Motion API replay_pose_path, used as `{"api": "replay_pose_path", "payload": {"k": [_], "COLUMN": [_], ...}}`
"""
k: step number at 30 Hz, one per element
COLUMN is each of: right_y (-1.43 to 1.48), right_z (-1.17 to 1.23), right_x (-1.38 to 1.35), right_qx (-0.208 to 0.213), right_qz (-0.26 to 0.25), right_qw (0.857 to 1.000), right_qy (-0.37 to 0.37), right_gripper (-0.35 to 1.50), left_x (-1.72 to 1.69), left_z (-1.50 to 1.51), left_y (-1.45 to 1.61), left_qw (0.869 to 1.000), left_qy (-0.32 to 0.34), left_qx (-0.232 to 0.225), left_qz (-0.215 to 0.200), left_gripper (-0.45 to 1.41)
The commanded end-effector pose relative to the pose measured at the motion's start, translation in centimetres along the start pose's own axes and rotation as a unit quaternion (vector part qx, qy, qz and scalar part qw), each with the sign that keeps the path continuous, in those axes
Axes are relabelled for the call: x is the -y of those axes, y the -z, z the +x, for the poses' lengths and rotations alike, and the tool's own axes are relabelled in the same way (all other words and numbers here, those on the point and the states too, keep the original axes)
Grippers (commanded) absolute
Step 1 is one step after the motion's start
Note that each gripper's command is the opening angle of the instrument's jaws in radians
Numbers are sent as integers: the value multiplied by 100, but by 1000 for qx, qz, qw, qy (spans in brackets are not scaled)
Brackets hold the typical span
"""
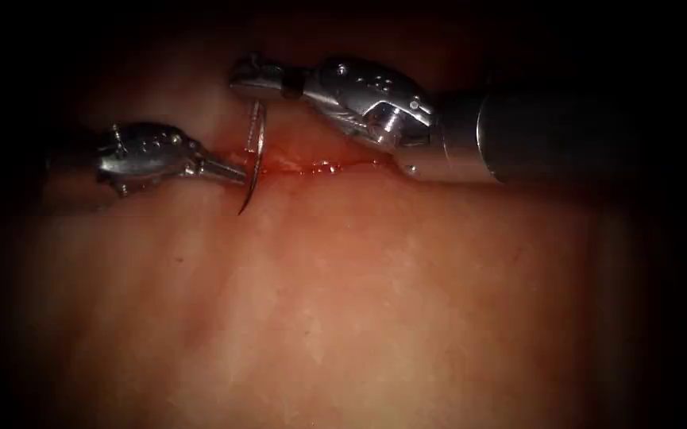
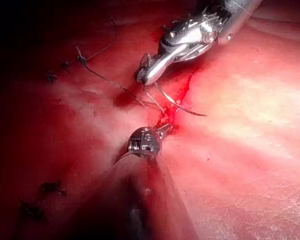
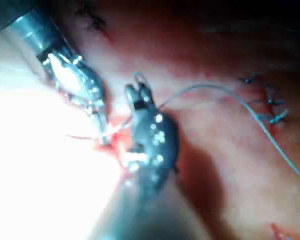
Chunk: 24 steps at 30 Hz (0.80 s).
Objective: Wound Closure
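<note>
The curved needle (image 1: pixel 254 163) stands nearly upright across the left end of the cut (image 1: pixel 319 167) in the tissue (image 1: pixel 359 302), its point hanging free toward the near side. The right tool (image 1: pixel 252 79) grips its upper end, jaws clenched on it. The left tool (image 1: pixel 228 171) lies just left of the needle, its tip touching or nearly touching mid-curve; whether it has closed on anything cannot be judged. Thread (image 3: pixel 250 107) trails toward earlier stitches (image 3: pixel 267 102).
</note>
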Motion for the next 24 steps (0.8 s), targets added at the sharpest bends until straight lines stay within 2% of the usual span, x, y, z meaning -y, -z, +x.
{"api": "replay_pose_path", "payload": {"k": [1, 7, 8, 13, 16, 24], "right_y": [-9, -14, -14, -13, -12, -23], "right_z": [-1, -3, -4, -6, -9, -16], "right_x": [-3, -4, -7, -17, -27, -29], "right_qx": [-1, -1, 3, 18, 35, 52], "right_qz": [0, 2, -5, -19, -37, -46], "right_qw": [1000, 999, 998, 995, 990, 984], "right_qy": [7, 40, 55, 97, 135, 166], "right_gripper": [-35, -35, -35, -35, -35, -35], "left_x": [9, 26, 31, 39, 44, 50], "left_z": [0, 0, 1, 1, -7, -26], "left_y": [-6, -4, -4, -5, -10, -23], "left_qw": [1000, 1000, 1000, 1000, 1000, 1000], "left_qy": [1, 0, -1, -4, -2, -3], "left_qx": [-1, 1, 2, 2, 4, 21], "left_qz": [0, -4, -7, -6, -3, -8], "left_gripper": [-45, -45, -40, -38, -42, -45]}}
